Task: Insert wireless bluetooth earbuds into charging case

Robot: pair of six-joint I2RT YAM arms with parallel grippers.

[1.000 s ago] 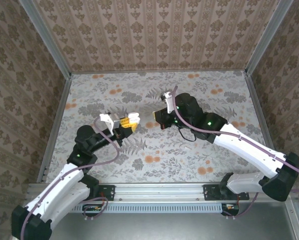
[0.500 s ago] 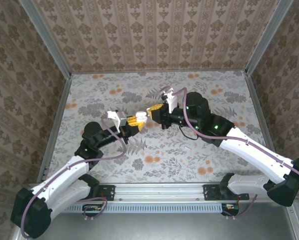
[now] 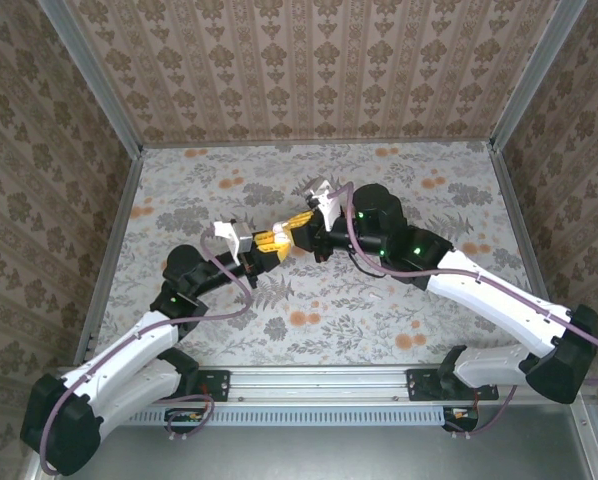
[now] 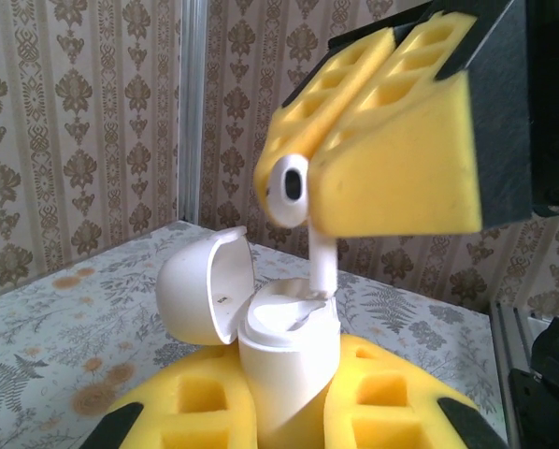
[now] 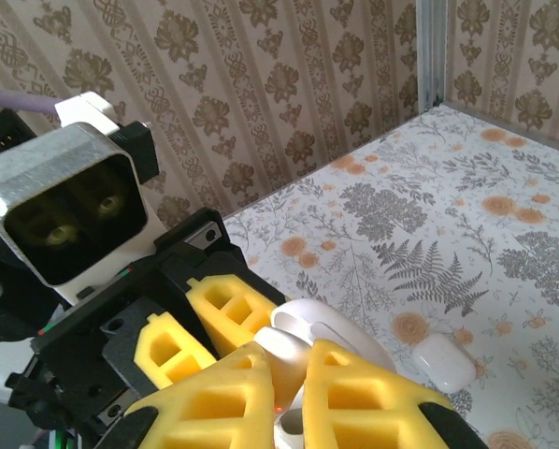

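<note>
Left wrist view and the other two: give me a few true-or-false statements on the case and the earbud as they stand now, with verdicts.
1. The small white rounded charging case has its lid open. True.
2. The left gripper is open and empty. False: it is shut on the case.
3. The right gripper holds a tiny white plastic earbud, with the stem pointing down at the case. True.
4. The earbud is fully seated in the case. False: its head sits between the right gripper's yellow fingers, and only the stem tip reaches the case's opening.
5. A second white rounded case lies on the floral table. True.
</note>
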